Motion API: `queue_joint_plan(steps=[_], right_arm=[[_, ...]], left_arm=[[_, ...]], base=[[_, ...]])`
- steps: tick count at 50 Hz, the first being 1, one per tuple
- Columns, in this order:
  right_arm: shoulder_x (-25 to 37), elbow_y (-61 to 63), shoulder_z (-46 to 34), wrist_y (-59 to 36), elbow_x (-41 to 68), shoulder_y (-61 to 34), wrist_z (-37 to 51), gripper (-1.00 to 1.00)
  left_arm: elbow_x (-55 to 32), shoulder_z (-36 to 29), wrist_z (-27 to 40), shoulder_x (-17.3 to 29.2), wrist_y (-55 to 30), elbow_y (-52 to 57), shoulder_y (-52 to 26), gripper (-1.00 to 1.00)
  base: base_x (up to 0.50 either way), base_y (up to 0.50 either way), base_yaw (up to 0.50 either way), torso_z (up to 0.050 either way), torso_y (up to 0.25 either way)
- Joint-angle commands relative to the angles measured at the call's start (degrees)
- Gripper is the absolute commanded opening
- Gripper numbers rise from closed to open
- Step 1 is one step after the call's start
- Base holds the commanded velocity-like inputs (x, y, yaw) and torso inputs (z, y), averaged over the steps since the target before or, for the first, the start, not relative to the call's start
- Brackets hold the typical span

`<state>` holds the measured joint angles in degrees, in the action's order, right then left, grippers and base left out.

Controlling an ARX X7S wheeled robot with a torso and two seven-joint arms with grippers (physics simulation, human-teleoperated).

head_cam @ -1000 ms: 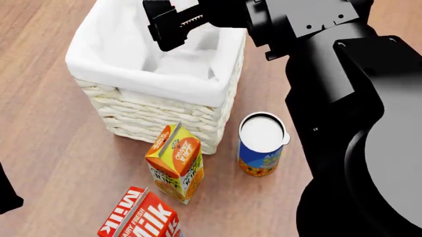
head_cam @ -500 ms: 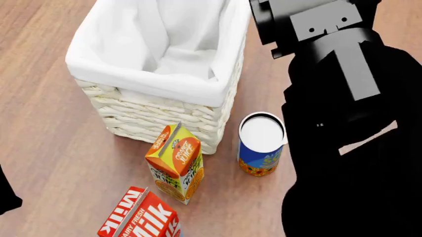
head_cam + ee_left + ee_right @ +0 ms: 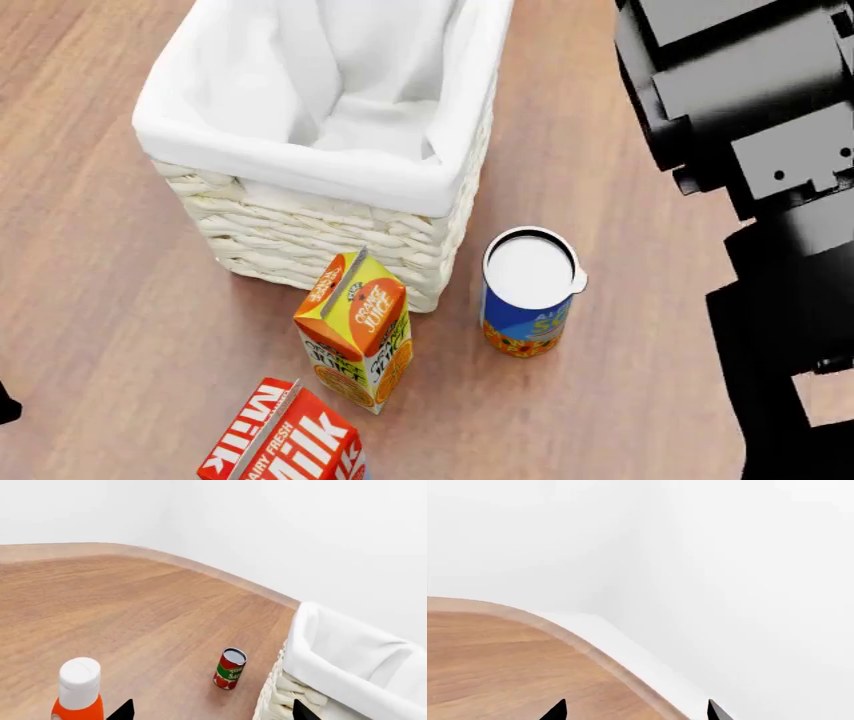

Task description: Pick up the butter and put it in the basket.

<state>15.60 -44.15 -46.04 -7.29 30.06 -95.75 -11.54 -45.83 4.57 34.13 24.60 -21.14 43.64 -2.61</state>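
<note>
You have no butter in sight in any of the three views, so you cannot say from here where it is. The basket (image 3: 314,150) stands on the wooden worktop (image 3: 94,330), and the part of its white liner that the head view shows holds nothing red-orange; the lower interior is hidden behind the near rim. That leaves two readings: the box already lies deep inside, or it sits somewhere outside the frame. Judge the task as unconfirmed, not as done.

Just in front of the basket stand the juice carton (image 3: 355,330) and a white-lidded can (image 3: 530,292); the Milk carton (image 3: 287,435) lies at the near edge. The left wrist view adds a red-and-green soup can (image 3: 229,668) beside the basket wall and an orange bottle with a white cap (image 3: 79,690).

Your right arm (image 3: 761,200) fills the right side of the head view, raised clear of the basket. Its tool (image 3: 634,711) shows only two dark tips set wide apart with nothing between them, pointed at the wall. The left tool (image 3: 210,711) shows the same: tips spread, empty.

Look into the basket before you call it finished.
</note>
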Motion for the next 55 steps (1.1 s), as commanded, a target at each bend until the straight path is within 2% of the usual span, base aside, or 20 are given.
queue_joint_plan(steps=[1, 11, 21, 34, 38, 42, 48, 55], right_arm=[[10.6, 22.5, 2.4, -7.7, 0.5, 5.8, 9.0, 1.00], [18.9, 38.1, 4.4, -13.3, 4.0, 11.1, 14.8, 1.00], [28.5, 54.1, 7.1, -13.1, 7.5, 22.8, 22.3, 1.00], [36.4, 72.1, 10.3, -11.5, 9.4, 35.0, 35.2, 1.00], [36.9, 75.9, 9.5, -13.3, 8.5, 36.4, 38.6, 1.00], [37.7, 80.7, 9.1, -15.3, 8.3, 37.5, 41.8, 1.00], [41.2, 89.3, 10.1, -16.5, 10.0, 41.2, 47.8, 1.00], [45.2, 95.9, 10.6, -15.6, 9.6, 46.0, 52.4, 1.00]], left_arm=[[0.0, 0.3, -0.2, 0.4, 0.6, 0.5, 0.1, 1.00], [-0.3, 0.6, -0.4, 0.9, 1.0, 0.9, 0.2, 1.00], [0.0, 0.6, -1.0, 1.2, 1.9, 2.0, 0.9, 1.00], [4.7, 1.4, -7.5, 0.4, 10.1, 4.3, 6.0, 1.00], [3.1, 4.1, -9.0, 0.8, 12.8, 3.9, 6.2, 1.00], [0.8, 6.7, -8.8, 2.4, 13.1, 2.7, 3.3, 1.00], [-5.2, 12.0, -6.2, 6.6, 12.3, 3.7, -1.1, 1.00], [-4.6, 13.1, -6.0, 7.5, 12.8, 4.2, -1.9, 1.00]], base=[[0.00, 0.00, 0.00, 0.000, 0.000], [0.00, 0.00, 0.00, 0.000, 0.000], [0.00, 0.00, 0.00, 0.000, 0.000], [0.00, 0.00, 0.00, 0.000, 0.000], [0.00, 0.00, 0.00, 0.000, 0.000], [0.00, 0.00, 0.00, 0.000, 0.000], [0.00, 0.00, 0.00, 0.000, 0.000], [0.00, 0.00, 0.00, 0.000, 0.000]])
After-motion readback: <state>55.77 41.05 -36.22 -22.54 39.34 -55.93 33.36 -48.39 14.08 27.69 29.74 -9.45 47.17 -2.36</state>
